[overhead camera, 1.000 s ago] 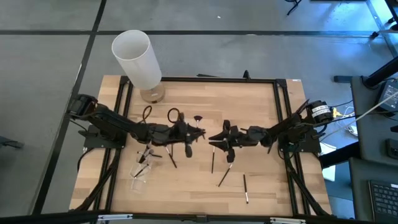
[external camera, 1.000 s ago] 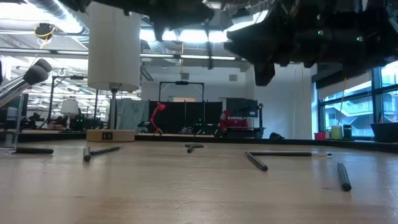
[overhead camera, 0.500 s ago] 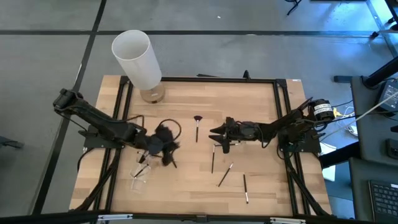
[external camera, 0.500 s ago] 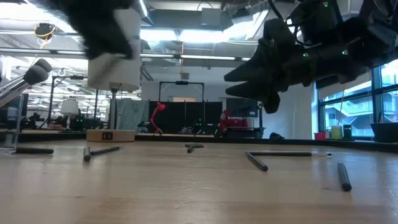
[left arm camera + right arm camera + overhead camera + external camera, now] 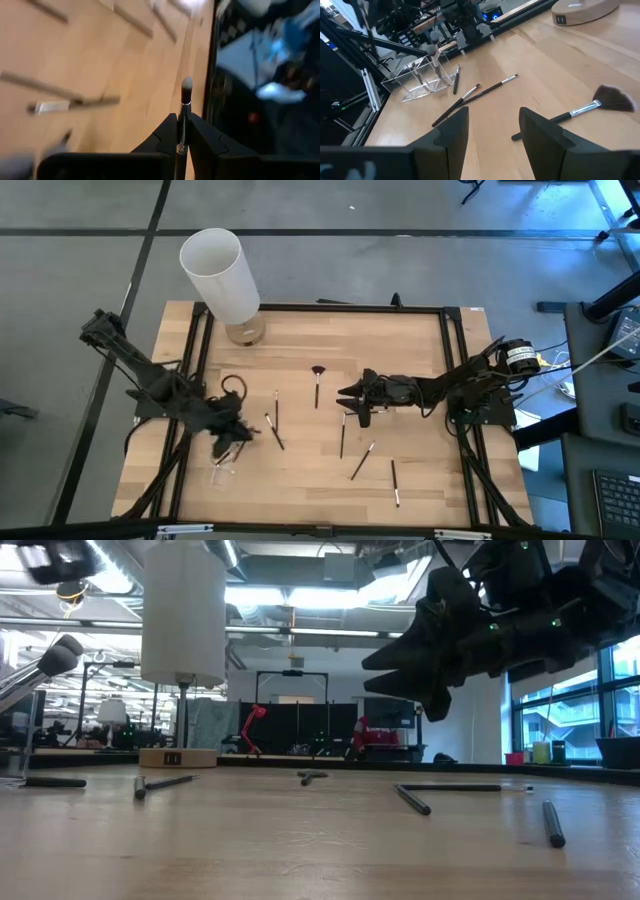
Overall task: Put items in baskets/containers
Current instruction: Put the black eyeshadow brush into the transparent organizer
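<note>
My left gripper (image 5: 181,119) is shut on a thin dark brush (image 5: 186,90) whose pale bristle tip sticks out past the fingertips. In the high view it hangs over the table's near left (image 5: 230,442), just above the transparent container (image 5: 222,465), which lies on the table with brushes in it (image 5: 422,80). My right gripper (image 5: 352,396) stands open above the table's middle, holding nothing. Loose brushes lie flat on the wood: a pair (image 5: 274,422), a fan brush (image 5: 317,383) and at least four more (image 5: 362,460). My left gripper pinches the brush's silver ferrule between its two fingers, with the dark handle behind the fingertips. The brush runs along the fingers, bristle end forward and beyond the fingertips. It is lifted clear of the table, slanting down.
A tall white cylinder (image 5: 220,275) stands on a tan base (image 5: 245,332) at the far left corner. A black frame (image 5: 455,380) borders the wooden table. Bare wood lies along the far side and the near left edge.
My left gripper has swung away from the table's middle toward the left and near edge, rolling and tipping down as it went, and now hangs over the transparent container with the brush. My right gripper has lowered slightly and turned and then kept still.
</note>
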Available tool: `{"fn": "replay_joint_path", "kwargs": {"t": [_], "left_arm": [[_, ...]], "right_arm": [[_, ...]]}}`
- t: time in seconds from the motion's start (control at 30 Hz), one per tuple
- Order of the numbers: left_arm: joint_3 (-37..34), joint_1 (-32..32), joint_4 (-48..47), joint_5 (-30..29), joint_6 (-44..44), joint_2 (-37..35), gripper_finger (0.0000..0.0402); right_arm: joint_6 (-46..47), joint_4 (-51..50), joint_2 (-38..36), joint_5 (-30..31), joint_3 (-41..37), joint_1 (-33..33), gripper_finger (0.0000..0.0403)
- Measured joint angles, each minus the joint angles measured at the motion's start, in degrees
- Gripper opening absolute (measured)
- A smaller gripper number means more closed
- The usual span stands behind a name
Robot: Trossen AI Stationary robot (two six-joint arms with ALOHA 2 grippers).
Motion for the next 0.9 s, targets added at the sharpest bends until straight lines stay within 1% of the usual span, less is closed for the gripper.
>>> {"fn": "replay_joint_path", "kwargs": {"t": [0.07,0.2,0.3,0.37,0.57,0.73,0.9], "left_arm": [[0.0,-2.9,-6.3,-0.2,-3.7,-0.6,0.003],[0.0,-7.5,-19.2,-5.0,-13.0,-0.7,0.0037],[0.0,-9.5,-24.2,-8.9,-19.5,-0.7,0.0038],[0.0,-10.4,-24.5,-10.7,-21.0,-0.7,0.0036],[0.0,-11.6,-21.2,-11.9,-21.9,0.5,0.0034],[0.0,-12.1,-19.3,-13.5,-21.2,5.4,0.0034],[0.0,-12.0,-17.7,-11.5,-19.4,10.1,0.0037]], "right_arm": [[0.3,0.0,0.0,0.0,0.0,0.0,0.0173],[0.6,0.0,0.0,-0.9,0.0,0.0,0.0173],[0.7,0.0,0.0,-1.0,0.0,0.0,0.0173],[0.7,0.0,0.0,-1.0,0.0,0.0,0.0173],[0.7,-0.1,0.0,-1.0,0.0,0.0,0.0173],[0.6,-0.1,0.0,-1.5,0.0,0.0,0.0173],[0.6,-0.1,0.0,-2.6,0.0,0.0,0.0173]]}}
